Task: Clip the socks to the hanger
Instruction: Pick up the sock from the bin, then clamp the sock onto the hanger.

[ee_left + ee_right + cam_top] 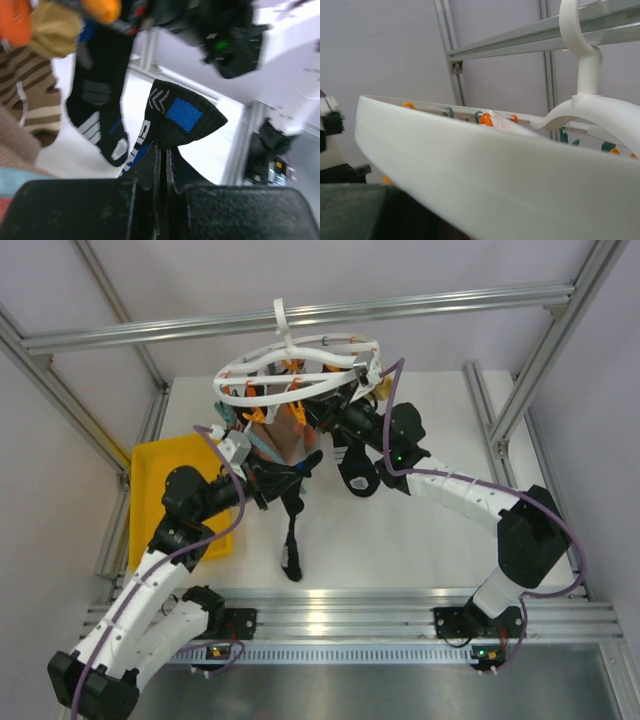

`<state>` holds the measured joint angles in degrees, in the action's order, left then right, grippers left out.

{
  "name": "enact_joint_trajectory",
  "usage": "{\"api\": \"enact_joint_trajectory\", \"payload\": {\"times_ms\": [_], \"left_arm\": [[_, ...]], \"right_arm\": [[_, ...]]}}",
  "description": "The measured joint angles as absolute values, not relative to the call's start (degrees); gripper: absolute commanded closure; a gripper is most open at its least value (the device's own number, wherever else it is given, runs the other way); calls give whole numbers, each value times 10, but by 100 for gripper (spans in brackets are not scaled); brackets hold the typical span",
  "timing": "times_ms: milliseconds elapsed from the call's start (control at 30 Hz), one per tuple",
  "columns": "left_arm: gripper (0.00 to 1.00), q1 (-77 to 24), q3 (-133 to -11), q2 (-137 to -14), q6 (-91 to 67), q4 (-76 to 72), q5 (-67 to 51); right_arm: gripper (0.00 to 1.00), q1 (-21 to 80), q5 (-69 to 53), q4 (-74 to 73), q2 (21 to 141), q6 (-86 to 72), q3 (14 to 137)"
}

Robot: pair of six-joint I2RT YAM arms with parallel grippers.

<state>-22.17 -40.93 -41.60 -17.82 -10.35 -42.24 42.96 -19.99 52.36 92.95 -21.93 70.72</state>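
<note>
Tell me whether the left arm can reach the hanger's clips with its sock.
Probably yes. The left fingers, shut on a dark sock, sit close to the left clips of the hanger; the right arm is at the other side, and hung socks seem beside the path.

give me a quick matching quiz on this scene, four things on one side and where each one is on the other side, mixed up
Things:
1. hanger
2. yellow tray
3. black sock with blue patch
4. striped sock

Places:
A. pinched in the left gripper
B. lying on the table, far left
C. hooked on the metal rail overhead
D. hanging beside a dark sock

Pairs: 1-C, 2-B, 3-A, 4-D
</note>
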Motion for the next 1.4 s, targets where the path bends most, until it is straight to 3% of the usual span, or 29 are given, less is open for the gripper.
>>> {"api": "enact_joint_trajectory", "payload": {"times_ms": [200,400,1400], "left_arm": [[100,-235,-368,-460,-166,-135,-261],[100,-235,-366,-461,-146,-173,-170],[100,-235,-354,-460,-122,-293,-131]], "right_arm": [[100,427,-200,508,926,-237,714],[100,422,-203,500,924,-258,718],[100,421,-200,493,924,-271,722]]}}
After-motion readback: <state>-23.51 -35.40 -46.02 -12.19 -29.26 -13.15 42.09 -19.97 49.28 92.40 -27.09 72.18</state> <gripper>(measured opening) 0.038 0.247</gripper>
